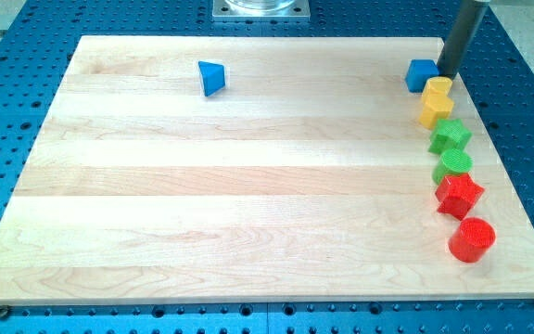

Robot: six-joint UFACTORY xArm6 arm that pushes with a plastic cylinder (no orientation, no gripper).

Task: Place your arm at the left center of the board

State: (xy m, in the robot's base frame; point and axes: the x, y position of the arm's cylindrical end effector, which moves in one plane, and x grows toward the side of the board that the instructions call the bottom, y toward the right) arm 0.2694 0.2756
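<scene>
- At the view's top right corner of the counter (248,204), the end effector — a plain dark rod with no jaws to open or close — has its tip (449,75) down on the wood, holding nothing.
- The tip sits just beside the blue cube (422,75), on that block's right, and just above the upper yellow block (438,89); whether it actually touches either one, I cannot tell from here.
- Down the view's right edge runs a column of blocks: a second yellow block (434,110), a green star-shaped block (450,135), a green round block (455,164), a red star-shaped block (459,195) and a red cylinder (472,239).
- A blue triangular block (212,78) stands alone near the view's top, left of middle.
- As for the step in hand, I'd judge the task barely begun — the goal, the left centre of the board, lies well apart from the tip, on the opposite side.
- The next move, to my eye, calls for a long slide toward the view's left and somewhat downward. Starting between the blue cube and the yellow blocks, the rod could drag one along unless it eases clear first.
- The path should pass below the blue triangular block, across open wood.
</scene>
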